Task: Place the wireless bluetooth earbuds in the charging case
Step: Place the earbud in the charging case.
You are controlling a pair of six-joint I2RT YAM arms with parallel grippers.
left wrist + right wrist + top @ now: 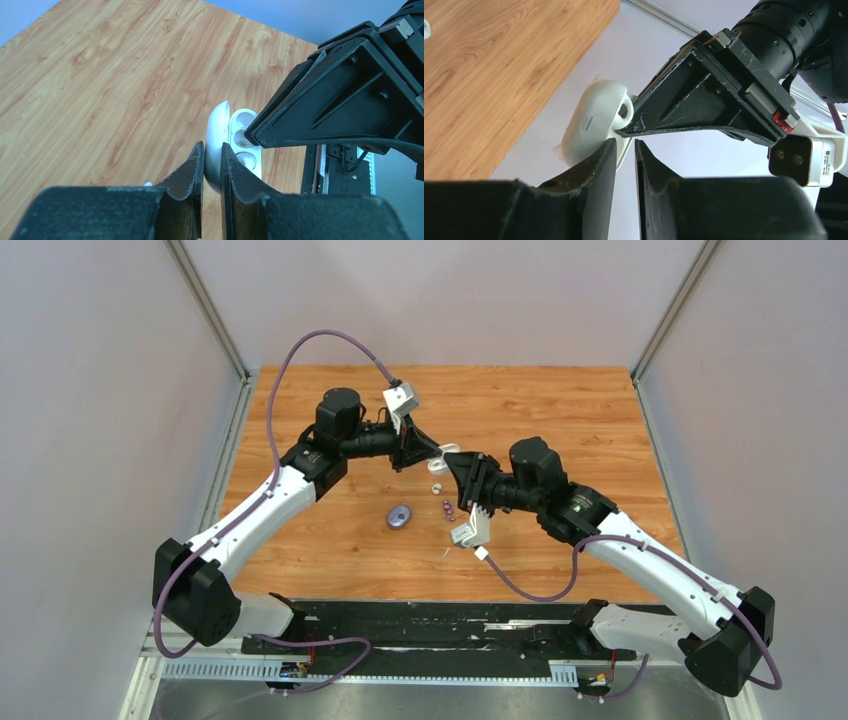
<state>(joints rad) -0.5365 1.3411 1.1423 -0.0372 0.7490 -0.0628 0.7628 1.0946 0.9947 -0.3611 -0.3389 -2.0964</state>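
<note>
Nearest me on the wood-grain table lies a purple oval case. It is flat, looks closed, and nothing touches it. Just beyond it two tiny dark purple earbuds sit close together, loose on the wood. A little further are two tiny glossy white earbuds, also loose. Those are the only white buds I find on the table; they lie side by side.

Further back, both arms meet over the table centre. My left gripper has its fingers clamped on the lid of the white oval charging case. It holds the case up off the table, hinged open, sockets facing the right arm. My right gripper is at the case's lower half. There's a narrow gap between its fingers and a white edge right at the tips, so I can't tell if it's pinching or merely beside it.

In the left wrist view the sockets show pale rounded shapes; those are bare cups.

My read on progress: early to middle. The white case is open and presented, with no bud in yet. Four loose buds are left, and the purple case isn't opened yet.
</note>
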